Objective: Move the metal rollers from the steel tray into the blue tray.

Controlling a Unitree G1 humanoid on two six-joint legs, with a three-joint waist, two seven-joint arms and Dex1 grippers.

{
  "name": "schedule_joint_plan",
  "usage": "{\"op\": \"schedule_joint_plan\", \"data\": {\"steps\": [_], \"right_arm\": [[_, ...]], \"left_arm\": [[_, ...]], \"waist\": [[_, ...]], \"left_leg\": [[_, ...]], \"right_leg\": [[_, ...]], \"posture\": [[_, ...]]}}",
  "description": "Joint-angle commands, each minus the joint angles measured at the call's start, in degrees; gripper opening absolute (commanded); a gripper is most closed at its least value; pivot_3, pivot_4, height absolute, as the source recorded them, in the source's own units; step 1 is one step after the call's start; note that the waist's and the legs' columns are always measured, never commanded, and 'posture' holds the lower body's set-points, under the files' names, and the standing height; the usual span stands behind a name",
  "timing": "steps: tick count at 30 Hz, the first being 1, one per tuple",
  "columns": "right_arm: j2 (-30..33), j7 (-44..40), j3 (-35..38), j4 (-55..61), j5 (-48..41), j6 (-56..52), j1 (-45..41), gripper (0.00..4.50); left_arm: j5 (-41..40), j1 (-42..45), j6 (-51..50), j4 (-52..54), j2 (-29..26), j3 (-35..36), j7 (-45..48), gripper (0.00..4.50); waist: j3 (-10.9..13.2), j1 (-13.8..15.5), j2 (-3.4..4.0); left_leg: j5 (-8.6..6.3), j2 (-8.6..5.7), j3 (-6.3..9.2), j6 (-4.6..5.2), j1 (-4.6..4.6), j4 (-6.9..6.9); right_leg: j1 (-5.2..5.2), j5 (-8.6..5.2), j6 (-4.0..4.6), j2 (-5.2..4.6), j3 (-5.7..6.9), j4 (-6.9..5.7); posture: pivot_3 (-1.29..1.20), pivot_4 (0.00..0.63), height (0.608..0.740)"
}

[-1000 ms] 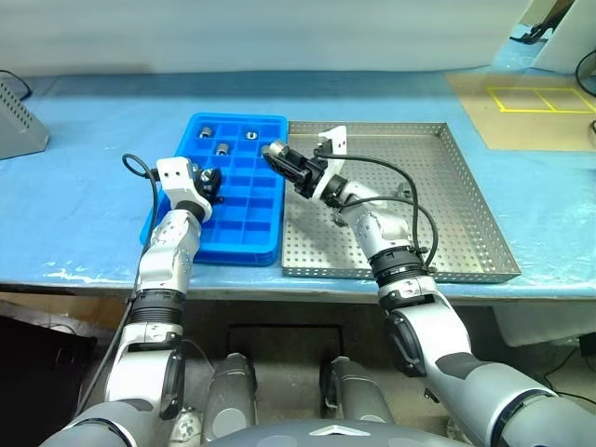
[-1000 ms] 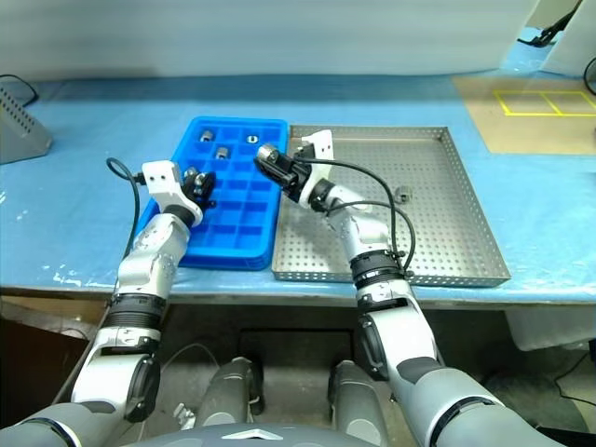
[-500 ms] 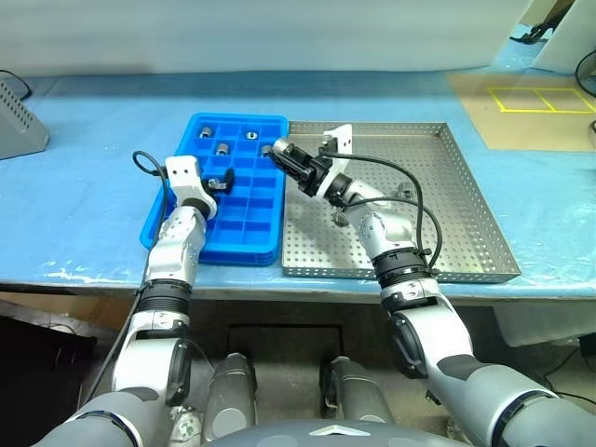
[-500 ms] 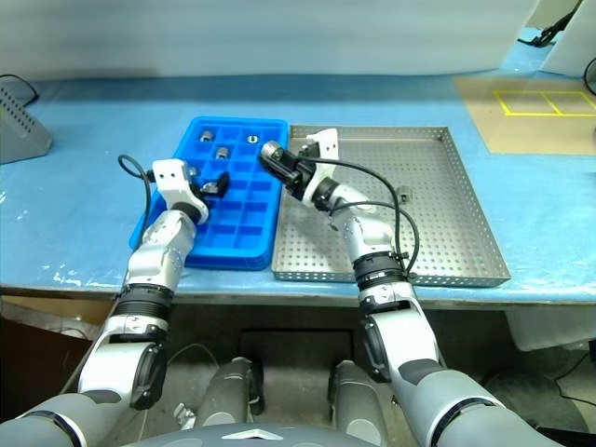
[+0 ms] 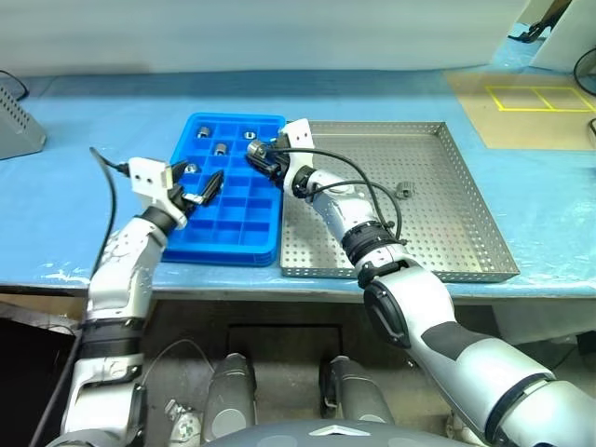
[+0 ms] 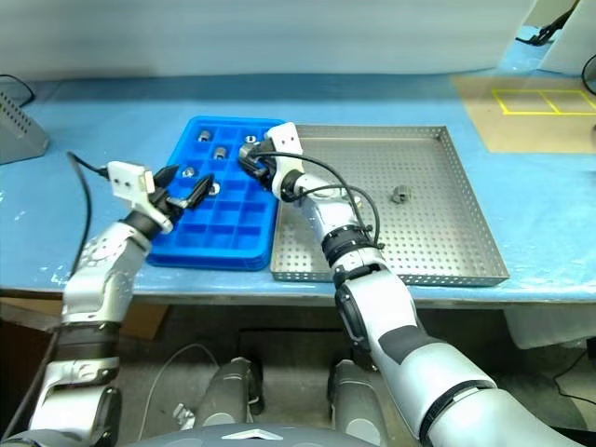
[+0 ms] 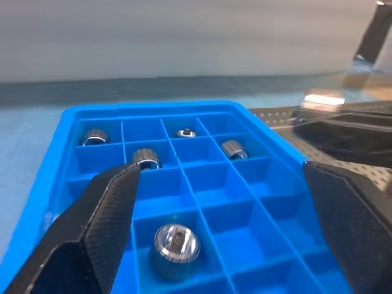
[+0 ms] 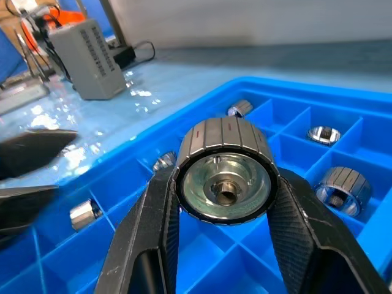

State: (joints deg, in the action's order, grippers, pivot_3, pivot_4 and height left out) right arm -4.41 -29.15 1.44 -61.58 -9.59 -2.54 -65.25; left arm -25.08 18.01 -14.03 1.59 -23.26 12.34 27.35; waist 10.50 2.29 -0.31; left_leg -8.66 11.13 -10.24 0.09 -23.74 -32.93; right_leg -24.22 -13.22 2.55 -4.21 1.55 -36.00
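The blue tray [image 5: 233, 191] is glossy moulded plastic, a rectangle cut into small square compartments, lying on a surface [image 5: 84, 200] covered in wrinkled blue sheeting; just beside it, on its right, sits the steel tray [image 5: 447, 200], dull grey metal with a floor of fine round holes and a low raised rim; one silver-grey metal roller [image 5: 403, 190] rests on that floor. The right gripper [image 8: 223, 202] has its black fingers closed on a roller [image 8: 224, 168], a short ribbed silver cylinder with a bore through its centre, held above the far compartments of the blue tray; the left gripper [image 7: 220, 202] hangs over the tray's near left part, its wedge-shaped fingers [image 7: 107, 211] spread wide and holding nothing. More shiny metal rollers [image 7: 176, 248] lie in separate compartments, one just below the left gripper and others in the far rows; the trailing cable partly hides the steel tray's left edge.
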Motion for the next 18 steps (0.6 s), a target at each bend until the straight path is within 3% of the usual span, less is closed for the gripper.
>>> {"op": "schedule_joint_plan", "data": {"steps": [1, 18], "right_arm": [[-0.78, 4.05, 0.06, -4.36, 2.48, 2.87, -5.28, 1.61], [-2.48, 12.83, 1.34, -14.28, 8.7, -0.03, -12.79, 1.61]], "left_arm": [[-2.85, -2.86, -0.99, 7.15, -1.79, 2.72, 1.65, 4.48], [-4.09, -14.58, -3.15, 22.04, 1.0, 4.4, -4.62, 4.48]], "waist": [[0.01, 0.29, 0.01], [0.01, 2.36, 0.03]], "left_leg": [[0.0, 0.0, 0.0, -0.01, 0.0, 0.01], [0.04, 0.05, 0.04, -0.11, 0.04, 0.29]], "right_leg": [[0.0, 0.0, 0.0, 0.0, 0.0, 0.0], [-0.06, 0.0, -0.01, 0.01, 0.04, 0.03]], "posture": [[0.05, 0.15, 0.74], [0.25, 0.15, 0.74]]}}
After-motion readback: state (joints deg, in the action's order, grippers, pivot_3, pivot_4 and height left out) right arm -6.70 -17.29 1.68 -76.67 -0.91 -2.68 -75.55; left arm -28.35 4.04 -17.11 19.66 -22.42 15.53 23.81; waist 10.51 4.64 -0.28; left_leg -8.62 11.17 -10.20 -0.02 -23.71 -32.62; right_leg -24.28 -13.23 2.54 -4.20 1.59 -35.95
